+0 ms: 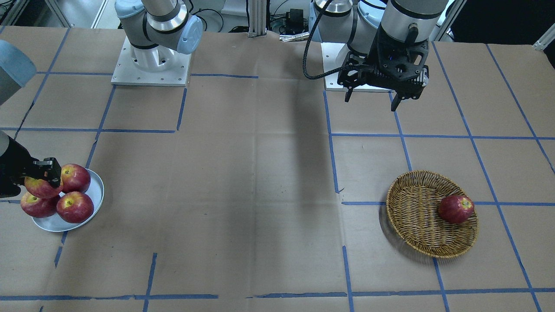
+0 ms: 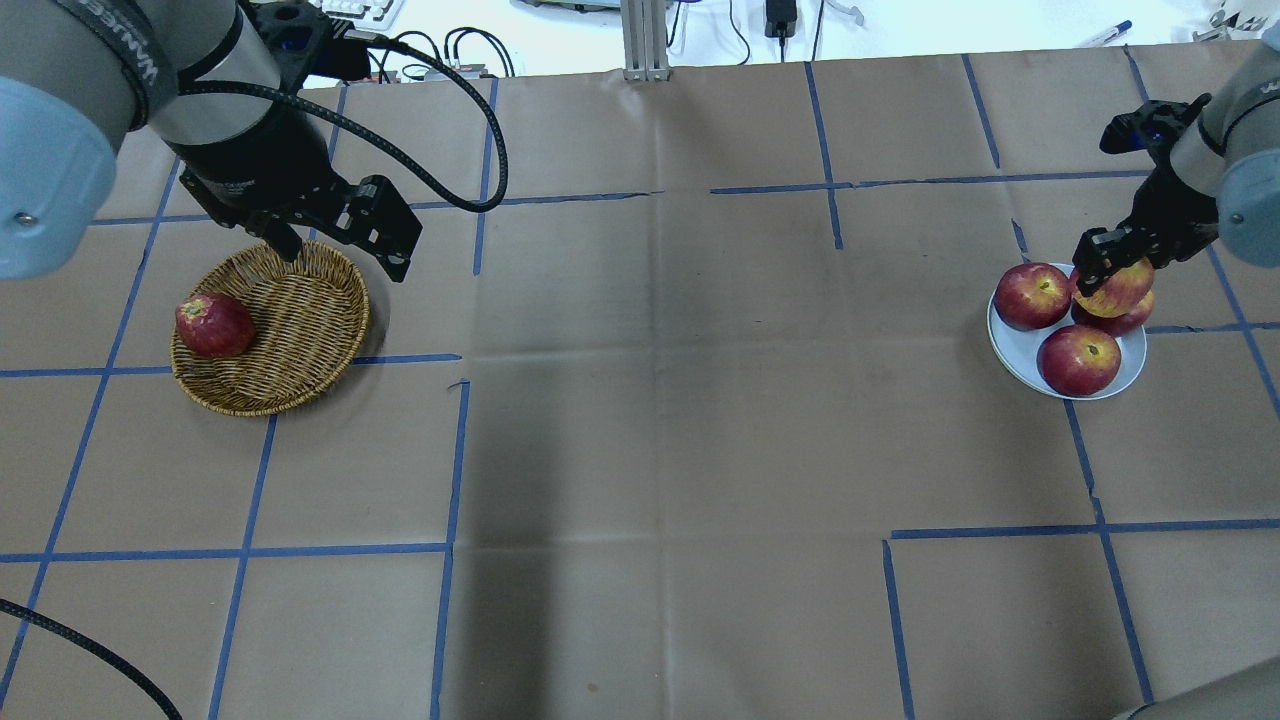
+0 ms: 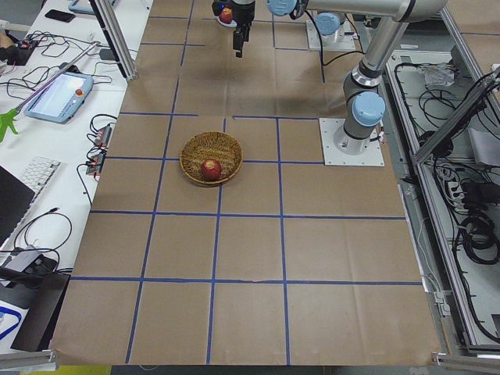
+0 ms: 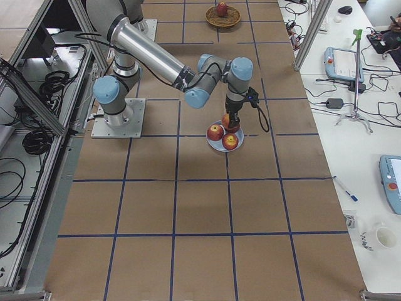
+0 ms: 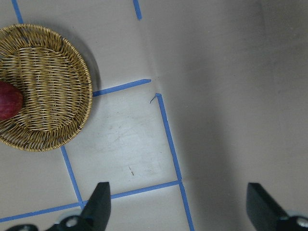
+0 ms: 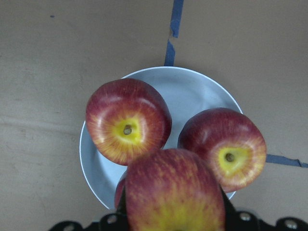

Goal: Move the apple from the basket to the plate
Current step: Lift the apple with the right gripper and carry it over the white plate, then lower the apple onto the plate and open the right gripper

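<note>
My right gripper (image 2: 1112,278) is shut on the apple (image 2: 1122,290), streaky red with a yellow-orange blush. It holds it just over the pale plate (image 2: 1010,350), above one of three dark-red apples lying there. The wrist view shows the apple (image 6: 175,192) between the fingers, over the plate (image 6: 192,91). I cannot tell whether it touches the apple beneath. The wicker basket (image 2: 300,320) stands at the far left with one dark-red apple (image 2: 213,325) in it. My left gripper (image 2: 345,258) is open and empty, raised above bare table, clear of the basket.
Three dark-red apples (image 6: 127,120) (image 6: 224,147) fill most of the plate's bare surface. Blue tape lines cross the brown paper table (image 2: 650,400). The arm bases (image 1: 149,65) stand at the robot's side of the table.
</note>
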`<state>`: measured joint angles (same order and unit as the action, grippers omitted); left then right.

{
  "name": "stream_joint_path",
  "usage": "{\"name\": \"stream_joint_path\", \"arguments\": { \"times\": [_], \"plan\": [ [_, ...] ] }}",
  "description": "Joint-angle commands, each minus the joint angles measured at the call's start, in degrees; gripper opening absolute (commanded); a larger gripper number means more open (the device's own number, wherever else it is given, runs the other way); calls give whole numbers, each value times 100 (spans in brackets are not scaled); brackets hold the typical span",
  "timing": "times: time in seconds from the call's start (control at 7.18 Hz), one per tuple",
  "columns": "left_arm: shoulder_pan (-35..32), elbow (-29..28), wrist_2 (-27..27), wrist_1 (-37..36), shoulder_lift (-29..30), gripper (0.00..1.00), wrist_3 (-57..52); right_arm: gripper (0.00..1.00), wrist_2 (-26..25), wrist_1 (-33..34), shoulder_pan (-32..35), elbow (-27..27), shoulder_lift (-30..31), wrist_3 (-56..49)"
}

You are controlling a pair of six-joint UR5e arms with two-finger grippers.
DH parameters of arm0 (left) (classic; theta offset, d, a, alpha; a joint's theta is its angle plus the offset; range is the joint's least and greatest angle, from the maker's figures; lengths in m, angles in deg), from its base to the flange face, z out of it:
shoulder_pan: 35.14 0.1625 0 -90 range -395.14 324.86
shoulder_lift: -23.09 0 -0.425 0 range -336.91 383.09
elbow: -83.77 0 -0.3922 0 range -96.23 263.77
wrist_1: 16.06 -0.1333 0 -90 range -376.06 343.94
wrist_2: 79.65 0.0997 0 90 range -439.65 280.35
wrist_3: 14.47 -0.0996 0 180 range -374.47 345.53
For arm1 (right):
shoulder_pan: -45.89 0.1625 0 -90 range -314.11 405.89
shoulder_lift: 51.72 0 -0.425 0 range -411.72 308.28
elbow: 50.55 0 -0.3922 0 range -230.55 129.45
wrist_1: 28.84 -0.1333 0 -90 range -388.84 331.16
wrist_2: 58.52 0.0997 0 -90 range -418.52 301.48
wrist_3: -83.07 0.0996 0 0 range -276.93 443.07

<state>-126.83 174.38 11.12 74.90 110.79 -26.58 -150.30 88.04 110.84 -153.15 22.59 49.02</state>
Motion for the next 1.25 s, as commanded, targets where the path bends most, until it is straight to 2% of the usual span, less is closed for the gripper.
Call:
{"name": "stream_joint_path", "arguments": {
  "times": [0.0, 0.28, 0.42, 0.56, 0.84, 0.98, 1.11],
  "plan": [
    [2, 0, 3, 9, -15, 99, 16, 58, -15, 19, -9, -85, -101, -5],
    [-6, 0, 11, 0, -24, 99, 16, 59, -7, 237, -9, -58, -128, -5],
    [-6, -9, 3, 0, -24, 98, 16, 72, -24, 256, -9, -67, -154, -5],
    [-6, -9, 3, -17, -24, 98, 16, 100, -42, 248, -17, -58, -154, 4],
    [-6, -9, 11, -53, -24, 98, 16, 100, -42, 177, -9, 3, -23, 56],
    [-6, -9, 11, -53, -24, 98, 16, 100, -24, -136, 52, 212, 178, 92],
    [-6, -9, 20, -53, -24, 97, 16, 100, 37, -948, 105, 675, 371, 214]
  ]
}}
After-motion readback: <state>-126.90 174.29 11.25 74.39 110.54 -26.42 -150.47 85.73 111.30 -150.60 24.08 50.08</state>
